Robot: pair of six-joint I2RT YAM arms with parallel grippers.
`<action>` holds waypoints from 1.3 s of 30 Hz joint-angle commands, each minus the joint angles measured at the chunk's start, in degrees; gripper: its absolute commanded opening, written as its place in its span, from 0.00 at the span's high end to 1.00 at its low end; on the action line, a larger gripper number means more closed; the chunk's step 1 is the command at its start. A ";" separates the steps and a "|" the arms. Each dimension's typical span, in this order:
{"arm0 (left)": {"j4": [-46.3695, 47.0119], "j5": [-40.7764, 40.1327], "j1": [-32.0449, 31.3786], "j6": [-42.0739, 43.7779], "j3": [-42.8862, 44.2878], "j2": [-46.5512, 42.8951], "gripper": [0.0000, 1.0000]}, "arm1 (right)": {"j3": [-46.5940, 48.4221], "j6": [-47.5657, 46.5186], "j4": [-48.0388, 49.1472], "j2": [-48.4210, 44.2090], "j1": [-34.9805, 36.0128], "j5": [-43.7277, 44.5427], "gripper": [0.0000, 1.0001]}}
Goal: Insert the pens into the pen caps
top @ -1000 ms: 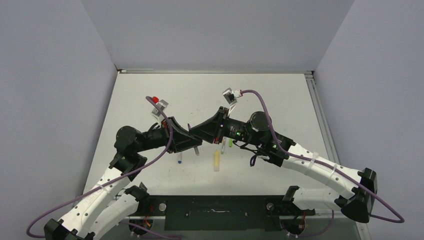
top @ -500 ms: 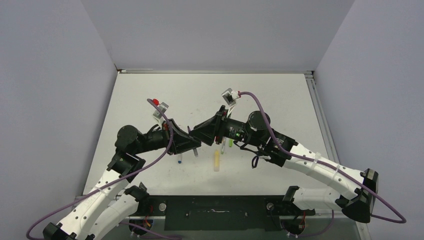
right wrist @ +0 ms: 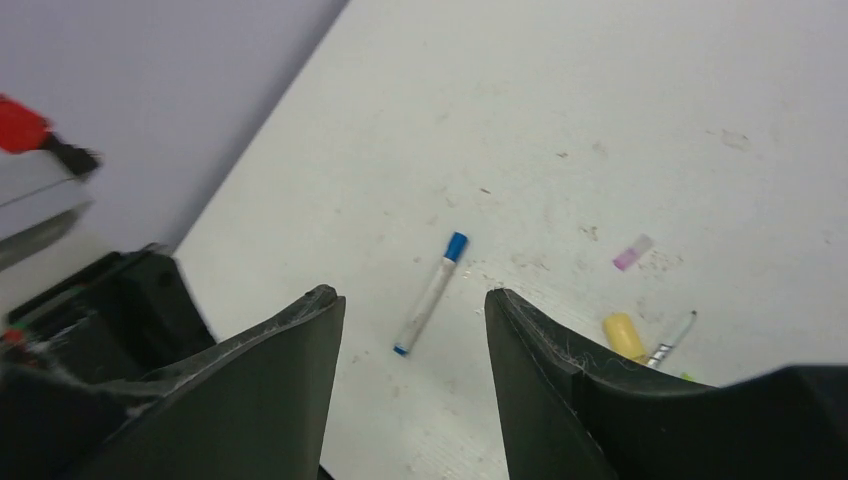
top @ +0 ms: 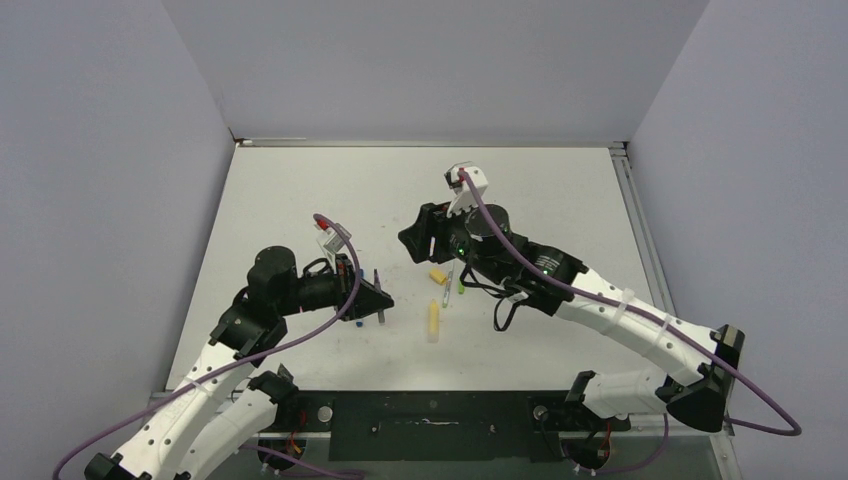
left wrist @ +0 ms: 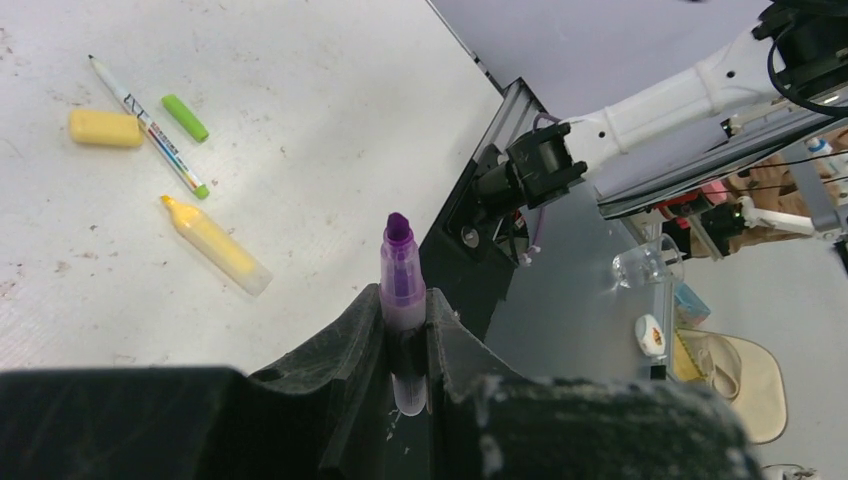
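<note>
Purple pen [left wrist: 402,270] is kept clamped in left fingers [left wrist: 405,305]; right fingers [right wrist: 412,300] now parted and withdrawn. Pink cap [right wrist: 634,252] seen on bench [right wrist: 600,100]: capping judged undone.

My left claw [left wrist: 405,305] pinches the purple pen [left wrist: 400,265] near its clear lower end. It stands upright in the middle of the left wrist view, its purple tip bare. In the upper left of that view lies the yellow marker [left wrist: 215,248], slanted, its tip uncapped and pointing up-left. Above it lies the thin white pen [left wrist: 150,125] with a green end, also slanted. The yellow cap [left wrist: 105,127] lies just left of that pen and the green cap [left wrist: 185,117] just right. In the right wrist view the white-and-blue pen [right wrist: 428,297] lies slanted at centre, blue at both ends, with the pink cap [right wrist: 633,252] apart to its right
</note>
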 commanded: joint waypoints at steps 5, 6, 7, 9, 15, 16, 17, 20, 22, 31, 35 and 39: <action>-3.13 -0.24 0.17 5.74 1.58 -1.74 1.00 | 6.32 -2.02 -9.52 12.12 -1.02 12.74 0.45; -3.75 -0.60 0.17 6.29 1.88 -1.83 1.00 | 7.19 -2.15 -10.30 13.77 -1.13 13.83 0.45; -4.91 -0.98 0.17 7.05 2.27 -1.86 1.00 | 8.08 -2.33 -11.02 15.36 -1.19 14.30 0.45; -7.39 -1.26 0.17 8.68 3.04 -2.14 1.00 | 9.77 -2.33 -12.56 18.80 -1.53 15.83 0.45; -9.09 -1.48 0.15 10.27 3.01 -3.76 1.00 | 14.36 -0.35 -14.54 28.03 -3.61 15.19 0.45; -8.42 -1.32 0.09 9.85 2.58 -3.82 1.00 | 15.04 0.15 -14.76 29.49 -4.04 15.21 0.45; -7.85 -1.12 0.04 9.55 2.38 -3.84 1.00 | 15.73 0.71 -14.98 30.91 -4.49 15.27 0.45; -8.01 -1.39 -0.16 9.74 2.33 -3.80 1.00 | 17.43 2.08 -15.27 34.93 -5.98 15.05 0.46; -8.34 -1.48 -0.46 10.03 2.43 -4.02 1.00 | 18.36 3.17 -15.20 37.35 -6.89 14.91 0.46; -8.75 -2.01 -0.89 10.56 2.59 -4.48 1.00 | 20.56 7.99 -12.27 45.60 -10.30 12.32 0.50; -8.65 -1.95 -1.10 10.56 2.51 -5.08 1.00 | 22.12 9.19 -12.34 49.01 -11.32 12.36 0.52; -8.78 -2.26 -1.22 10.65 2.55 -5.03 1.00 | 22.34 10.10 -11.34 50.74 -12.11 12.01 0.55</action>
